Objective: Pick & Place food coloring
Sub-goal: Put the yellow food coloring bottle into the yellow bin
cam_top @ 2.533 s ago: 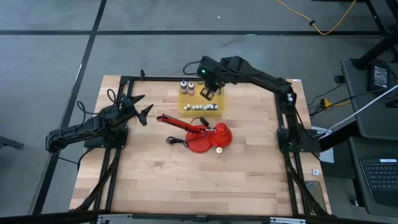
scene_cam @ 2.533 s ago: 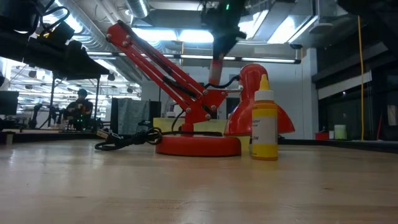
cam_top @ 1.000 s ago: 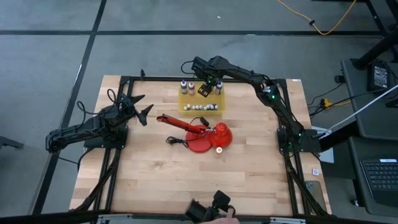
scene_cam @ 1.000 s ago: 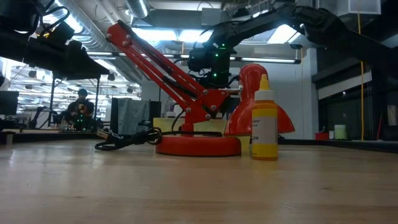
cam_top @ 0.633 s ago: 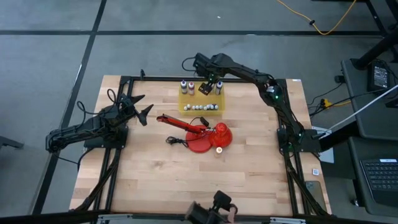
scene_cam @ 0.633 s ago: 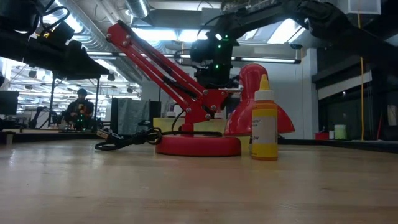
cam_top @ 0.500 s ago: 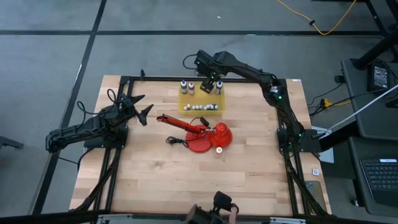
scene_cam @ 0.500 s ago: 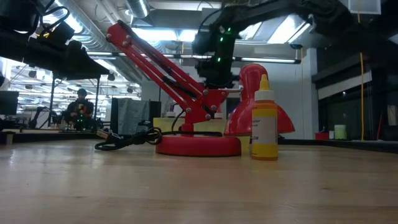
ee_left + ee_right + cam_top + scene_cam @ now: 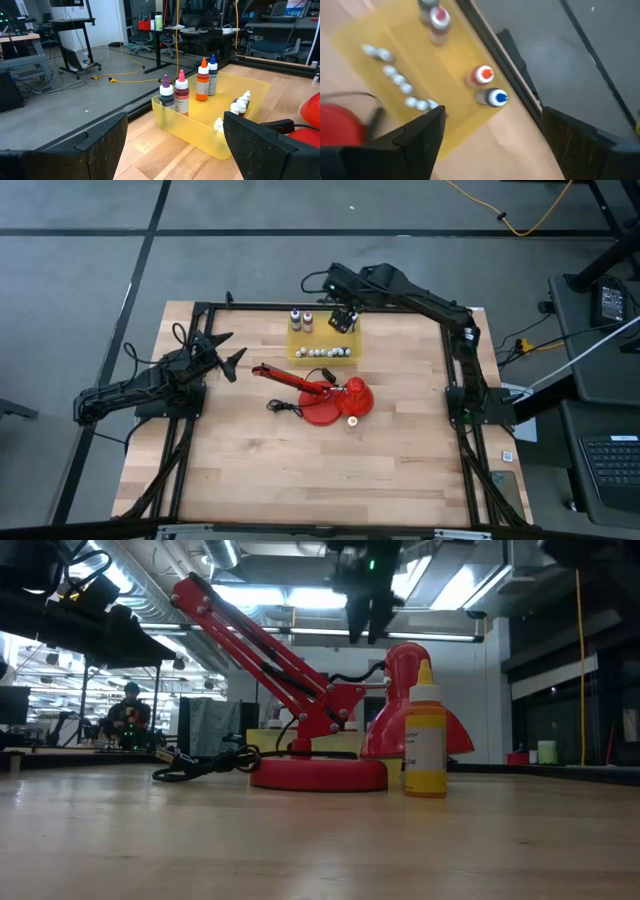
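Bottles of food coloring (image 9: 189, 92) stand upright in the yellow tray (image 9: 186, 127), below the right gripper (image 9: 344, 318), whose jaws hang wide apart and empty. Left gripper (image 9: 228, 352) waits well aside, jaws wide too. One yellow bottle (image 9: 425, 743) stands by the red lamp (image 9: 300, 708).

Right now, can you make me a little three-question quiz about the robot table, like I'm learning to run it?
1. True or false: the yellow bottle stands inside the yellow tray.
2. Which gripper hangs above the tray?
A. left gripper
B. right gripper
C. neither
3. Fill in: in the left wrist view, ____ large bottles stand upright in the tray.

Key
1. False: it stands on the table by the red lamp.
2. B, with its fingers open and empty.
3. Four: purple, dark red, orange and blue.
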### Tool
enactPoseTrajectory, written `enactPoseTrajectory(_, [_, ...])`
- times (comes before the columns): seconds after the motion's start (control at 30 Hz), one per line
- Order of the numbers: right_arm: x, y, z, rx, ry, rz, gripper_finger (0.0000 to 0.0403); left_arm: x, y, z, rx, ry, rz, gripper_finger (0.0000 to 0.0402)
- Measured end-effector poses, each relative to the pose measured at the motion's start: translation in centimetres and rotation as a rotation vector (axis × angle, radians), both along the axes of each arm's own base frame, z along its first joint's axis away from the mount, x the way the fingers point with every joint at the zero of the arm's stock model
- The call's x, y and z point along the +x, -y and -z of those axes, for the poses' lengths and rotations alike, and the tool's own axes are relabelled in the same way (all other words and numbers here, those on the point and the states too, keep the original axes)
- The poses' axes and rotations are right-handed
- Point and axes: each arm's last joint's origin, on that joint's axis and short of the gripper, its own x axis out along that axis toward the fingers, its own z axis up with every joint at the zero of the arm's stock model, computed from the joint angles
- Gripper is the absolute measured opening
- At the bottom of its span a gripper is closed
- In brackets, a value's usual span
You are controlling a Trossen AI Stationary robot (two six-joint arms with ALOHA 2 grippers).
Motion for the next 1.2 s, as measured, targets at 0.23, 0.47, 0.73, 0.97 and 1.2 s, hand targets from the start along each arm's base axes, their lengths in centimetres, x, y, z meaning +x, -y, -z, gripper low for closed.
enactPoseTrajectory(0.23, [-1.2,-5.9,-3.3,-0.03,0.149,0.119,0.0328,0.0,0.0,0.0,0.0,0.0,0.0,0.0319])
enactPoseTrajectory(0.47, [-2.5,-12.4,-4.2,0.05,0.242,0.239,0.0328,0.0,0.0,0.0,0.0,0.0,0.0,0.0319])
enactPoseTrajectory(0.73, [-4.0,-20.5,-4.8,0.212,0.315,0.29,0.0328,0.0,0.0,0.0,0.0,0.0,0.0,0.0319])
enactPoseTrajectory(0.97, [-5.0,-26.3,-3.5,0.289,0.33,0.341,0.0328,0.0,0.0,0.0,0.0,0.0,0.0,0.0319])
enactPoseTrajectory(1.2, [-5.6,-29.0,0.4,0.314,0.241,0.472,0.0328,0.0,0.0,0.0,0.0,0.0,0.0,0.0319])
